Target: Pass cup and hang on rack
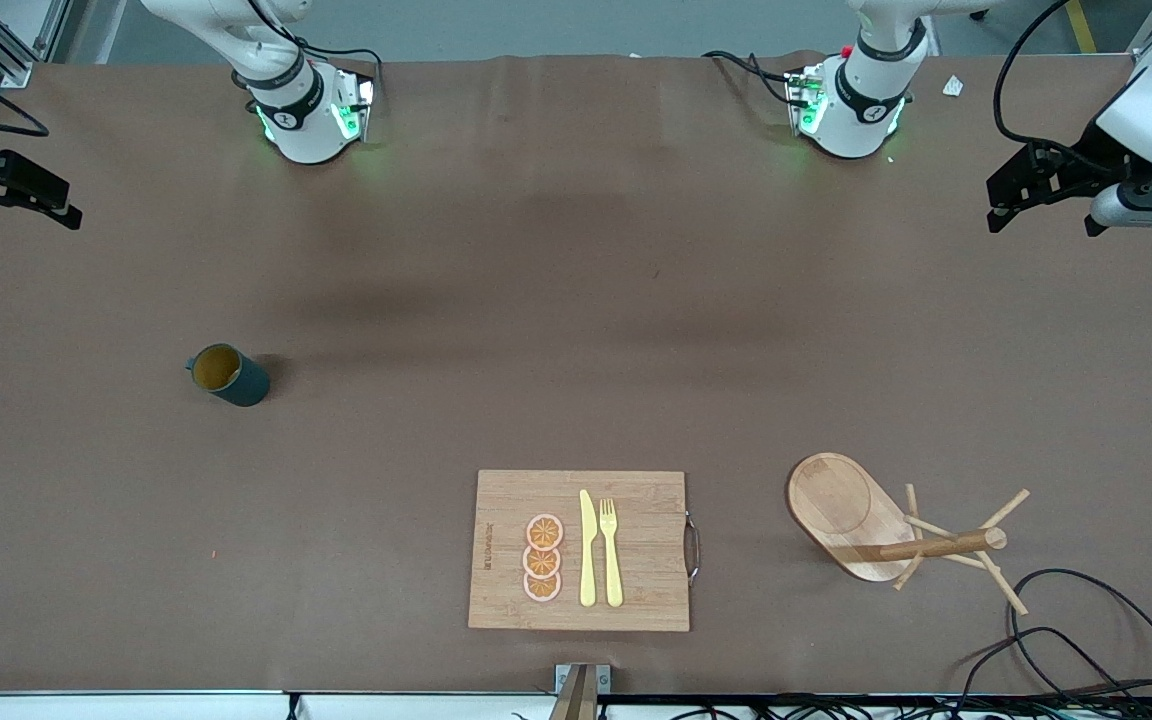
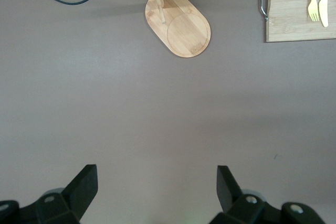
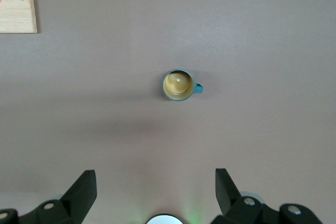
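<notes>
Front view: right tool (image 1: pixel 11 195) cut off.

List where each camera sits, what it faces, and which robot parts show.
Front view: high across the table, facing both bases; shows both arms, left gripper, right gripper.
Left wrist view: on the left wrist, looking down at the rack; its open jaws show.
Right wrist view: on the right wrist, looking down at the cup; its open jaws show.
Shared: the cutting board appears in all three.

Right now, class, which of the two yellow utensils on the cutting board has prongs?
The fork, lying beside the plain-bladed knife on the side toward the board's metal handle.
</notes>
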Robot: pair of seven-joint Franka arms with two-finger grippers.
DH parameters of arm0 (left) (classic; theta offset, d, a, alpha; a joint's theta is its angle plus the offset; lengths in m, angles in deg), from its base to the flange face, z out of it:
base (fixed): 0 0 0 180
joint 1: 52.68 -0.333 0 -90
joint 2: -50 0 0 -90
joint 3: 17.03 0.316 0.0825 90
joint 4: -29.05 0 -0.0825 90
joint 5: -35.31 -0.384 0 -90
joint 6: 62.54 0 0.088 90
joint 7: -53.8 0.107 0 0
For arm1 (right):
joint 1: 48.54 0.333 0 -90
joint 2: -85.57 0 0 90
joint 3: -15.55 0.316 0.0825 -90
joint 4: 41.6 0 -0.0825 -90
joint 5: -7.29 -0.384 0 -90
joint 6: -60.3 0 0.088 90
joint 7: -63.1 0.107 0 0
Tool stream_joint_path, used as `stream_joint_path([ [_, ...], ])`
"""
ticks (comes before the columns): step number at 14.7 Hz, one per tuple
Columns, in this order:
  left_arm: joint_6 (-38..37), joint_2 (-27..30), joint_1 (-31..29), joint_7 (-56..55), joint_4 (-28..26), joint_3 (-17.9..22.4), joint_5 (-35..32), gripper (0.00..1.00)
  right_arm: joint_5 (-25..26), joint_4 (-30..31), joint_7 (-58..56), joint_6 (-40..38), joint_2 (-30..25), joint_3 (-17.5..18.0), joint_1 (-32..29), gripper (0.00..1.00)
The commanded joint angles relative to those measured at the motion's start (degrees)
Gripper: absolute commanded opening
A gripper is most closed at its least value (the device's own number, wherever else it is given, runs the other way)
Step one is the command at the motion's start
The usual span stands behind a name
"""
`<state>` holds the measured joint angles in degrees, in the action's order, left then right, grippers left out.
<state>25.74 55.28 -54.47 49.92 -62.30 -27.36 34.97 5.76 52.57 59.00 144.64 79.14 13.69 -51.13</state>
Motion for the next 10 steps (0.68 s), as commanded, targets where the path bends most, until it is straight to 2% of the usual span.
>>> stream_joint_path([
  [1,-0.65,-0.1,-0.41,1.25,1.01,-0.13,-0.01,1.0,-0.76,0.75,-0.56,-0.05,-1.22,0.45,-0.93,1.0],
  [7,-0.56,-0.18,-0.41,1.07,1.18,-0.04,-0.01,1.0,-0.76,-0.22,0.05,-0.06,-0.87,0.45,-0.84,1.0],
  [10,-0.56,-1.06,-0.5,1.16,2.32,0.14,0.17,1.0,-0.67,-0.22,-0.56,0.03,1.32,0.45,-0.75,1.0],
])
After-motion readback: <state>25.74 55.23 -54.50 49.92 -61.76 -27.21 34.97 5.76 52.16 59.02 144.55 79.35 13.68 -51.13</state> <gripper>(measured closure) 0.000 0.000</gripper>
